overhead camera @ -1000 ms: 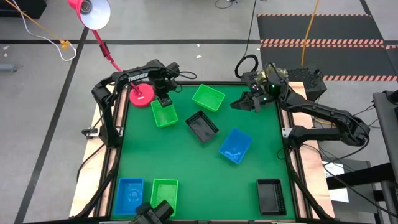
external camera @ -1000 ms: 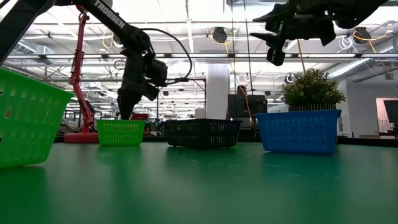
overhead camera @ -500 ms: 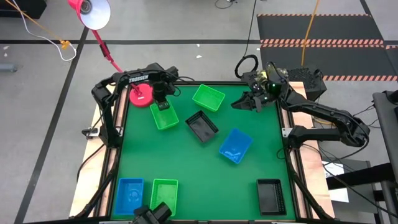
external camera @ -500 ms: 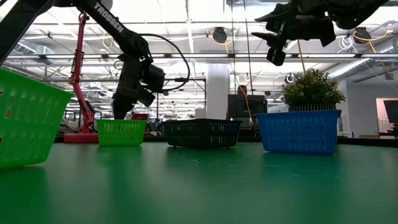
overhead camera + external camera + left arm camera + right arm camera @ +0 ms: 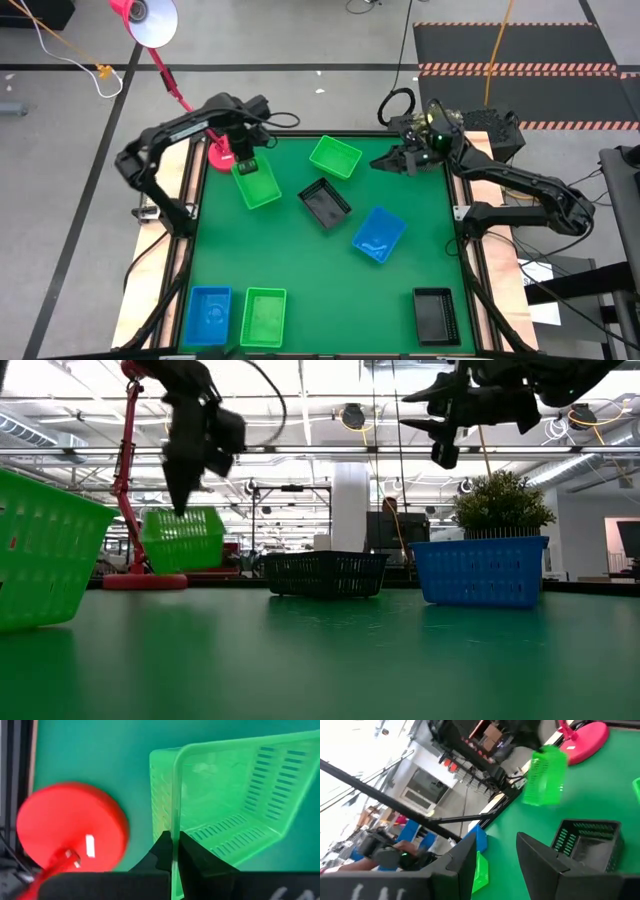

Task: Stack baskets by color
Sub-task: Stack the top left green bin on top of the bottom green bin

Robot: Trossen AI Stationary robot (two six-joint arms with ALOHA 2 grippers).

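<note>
Seven baskets spread over the green table [image 5: 300, 270], one of them lifted off it. Left hand [image 5: 246, 163] clamped on the rim of a green basket [image 5: 257, 184] at about eleven o'clock of the table, holding it tilted and clear of the surface, just beside the pink lamp base [image 5: 222, 152]. Seen from the left wrist, fingers [image 5: 162, 851] pinched together on the basket's thin wall, lamp base close alongside. Second green basket [image 5: 335, 157] resting near twelve o'clock, black basket [image 5: 325, 203] at the centre, blue basket [image 5: 379, 234] around three o'clock. Along the near edge, blue basket [image 5: 210, 312] and green basket [image 5: 264, 315] side by side at seven o'clock, another black basket [image 5: 436, 313] at five o'clock. Right hand [image 5: 381, 164] raised above the table's one o'clock corner, fingers [image 5: 542, 857] apart and holding nothing. From table height, lifted green basket [image 5: 182, 540] hanging in the air under the left hand [image 5: 181, 500], potted plant [image 5: 503, 502] behind the blue basket [image 5: 480, 570].
</note>
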